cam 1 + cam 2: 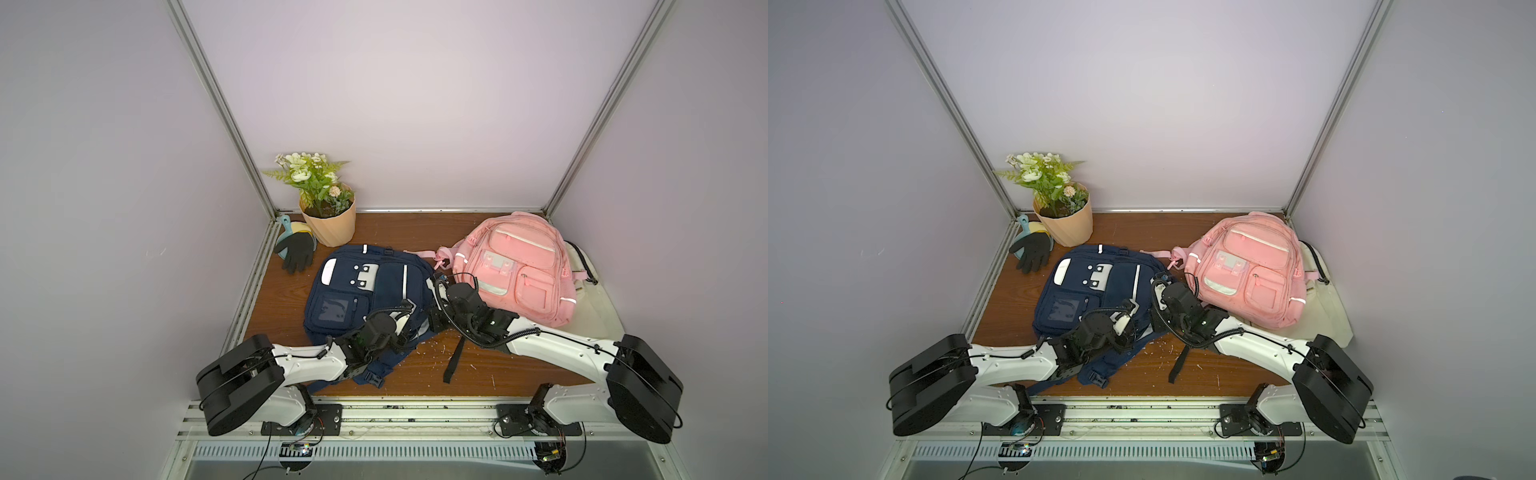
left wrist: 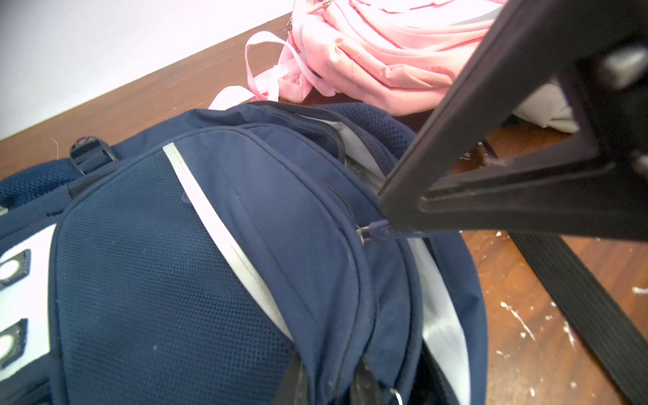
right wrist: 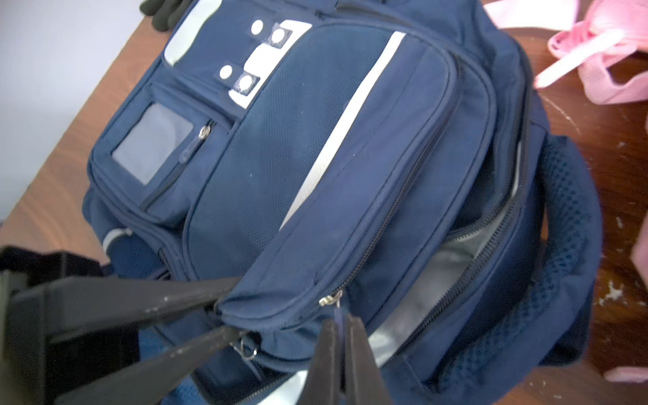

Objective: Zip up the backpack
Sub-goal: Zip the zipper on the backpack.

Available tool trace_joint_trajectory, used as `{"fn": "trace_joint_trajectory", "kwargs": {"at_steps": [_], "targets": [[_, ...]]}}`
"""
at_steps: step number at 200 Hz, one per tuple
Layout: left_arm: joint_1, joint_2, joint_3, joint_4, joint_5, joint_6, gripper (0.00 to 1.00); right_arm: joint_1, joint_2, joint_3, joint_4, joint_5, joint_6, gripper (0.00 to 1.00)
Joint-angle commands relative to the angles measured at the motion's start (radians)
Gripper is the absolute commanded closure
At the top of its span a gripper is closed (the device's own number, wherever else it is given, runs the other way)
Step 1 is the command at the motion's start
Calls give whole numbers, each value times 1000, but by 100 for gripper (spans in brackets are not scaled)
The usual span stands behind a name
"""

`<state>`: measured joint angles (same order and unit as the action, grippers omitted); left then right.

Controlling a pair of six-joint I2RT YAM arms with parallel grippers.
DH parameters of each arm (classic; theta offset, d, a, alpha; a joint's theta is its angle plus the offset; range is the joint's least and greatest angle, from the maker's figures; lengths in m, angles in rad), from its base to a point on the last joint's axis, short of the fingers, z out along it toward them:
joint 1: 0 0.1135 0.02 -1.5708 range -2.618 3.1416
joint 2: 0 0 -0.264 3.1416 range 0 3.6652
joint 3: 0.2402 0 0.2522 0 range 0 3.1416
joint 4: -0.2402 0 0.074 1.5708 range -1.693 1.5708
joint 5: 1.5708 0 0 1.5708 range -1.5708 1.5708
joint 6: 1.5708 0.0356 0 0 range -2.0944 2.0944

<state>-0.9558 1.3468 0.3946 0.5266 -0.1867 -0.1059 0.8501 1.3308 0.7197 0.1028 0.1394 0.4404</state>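
Note:
A navy backpack lies flat in the middle of the wooden table. In the right wrist view my right gripper is shut on the blue pull tab hanging from the silver zipper slider at the front pocket's near corner. The left wrist view shows that slider too. My left gripper is shut on a fold of the backpack's fabric just beside the slider. Its black fingers show clamped on the pocket edge. Behind the pocket another zipper gapes, showing grey lining.
A pink backpack lies to the right, close behind my right arm, on a white bag. A flower pot and a black glove sit at the back left. A black strap trails toward the front edge.

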Motion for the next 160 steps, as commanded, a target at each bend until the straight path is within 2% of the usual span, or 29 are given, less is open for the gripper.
{"fn": "trace_joint_trajectory", "kwargs": {"at_steps": [1, 43, 66, 88, 135, 160], "targets": [[-12, -48, -24, -9, -17, 51, 100, -20, -29, -9, -8, -18, -108, 98], [-11, -106, -36, -39, 25, 93, 100, -12, -79, -86, -2, -13, -172, 98], [-13, -98, -26, -56, 96, 142, 100, -13, -88, -110, 6, 146, -139, 100], [-62, -70, -7, -83, 84, 187, 100, -43, -80, -92, 10, 268, -124, 100], [-92, -84, -11, -90, 146, 216, 100, -181, -48, -47, 78, 253, -144, 100], [-93, -116, -20, -104, 202, 235, 100, -204, 15, 2, 90, 261, -171, 100]]}}
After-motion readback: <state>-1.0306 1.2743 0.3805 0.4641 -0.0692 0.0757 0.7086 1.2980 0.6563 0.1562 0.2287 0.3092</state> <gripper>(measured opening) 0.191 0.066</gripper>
